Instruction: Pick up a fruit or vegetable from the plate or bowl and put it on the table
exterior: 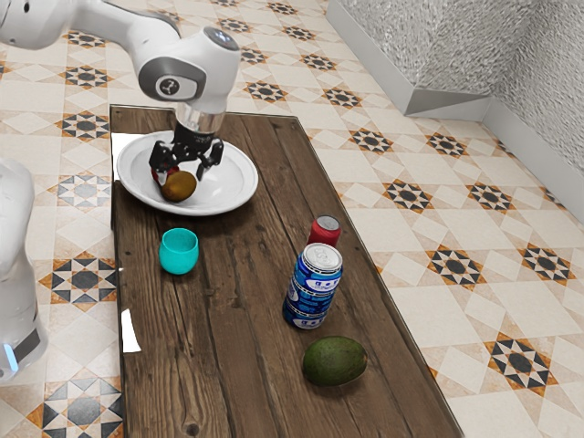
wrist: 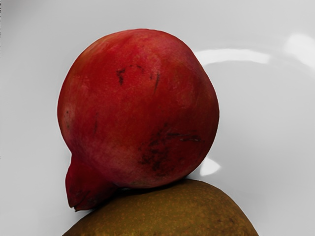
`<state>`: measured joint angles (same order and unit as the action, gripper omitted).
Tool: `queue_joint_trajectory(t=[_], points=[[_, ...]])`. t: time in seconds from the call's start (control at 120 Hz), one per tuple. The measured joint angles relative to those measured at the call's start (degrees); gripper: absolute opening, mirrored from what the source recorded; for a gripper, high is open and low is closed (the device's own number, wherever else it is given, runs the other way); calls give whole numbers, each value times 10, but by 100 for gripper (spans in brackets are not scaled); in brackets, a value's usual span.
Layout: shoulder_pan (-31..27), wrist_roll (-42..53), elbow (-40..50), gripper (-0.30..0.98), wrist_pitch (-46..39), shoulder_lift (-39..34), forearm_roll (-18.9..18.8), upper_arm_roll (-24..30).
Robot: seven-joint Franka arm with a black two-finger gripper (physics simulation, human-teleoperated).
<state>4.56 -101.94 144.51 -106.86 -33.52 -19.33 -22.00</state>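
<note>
My gripper (exterior: pixel 187 166) is over the white plate (exterior: pixel 239 190) in the exterior view, its two fingers spread apart and open. Below it on the plate lies a brown-gold fruit (exterior: pixel 178 187), with a red pomegranate (exterior: pixel 159 174) beside it, partly hidden by the gripper. In the wrist view the pomegranate (wrist: pixel 140 108) rests against the brownish fruit (wrist: pixel 167 214), both on the white plate (wrist: pixel 266 128).
A teal cup (exterior: pixel 179 253) stands on the wooden table (exterior: pixel 228 347) near the plate. Farther along are a red can (exterior: pixel 324 231), a blue can (exterior: pixel 313 287) and a dark green avocado (exterior: pixel 335 361).
</note>
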Motion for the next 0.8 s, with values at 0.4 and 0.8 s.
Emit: queue_joint_trajectory(t=[0.4, 0.8], points=[[11, -11, 5, 64, 1, 0, -1, -3], [10, -15, 14, 63, -2, 0, -1, -4]])
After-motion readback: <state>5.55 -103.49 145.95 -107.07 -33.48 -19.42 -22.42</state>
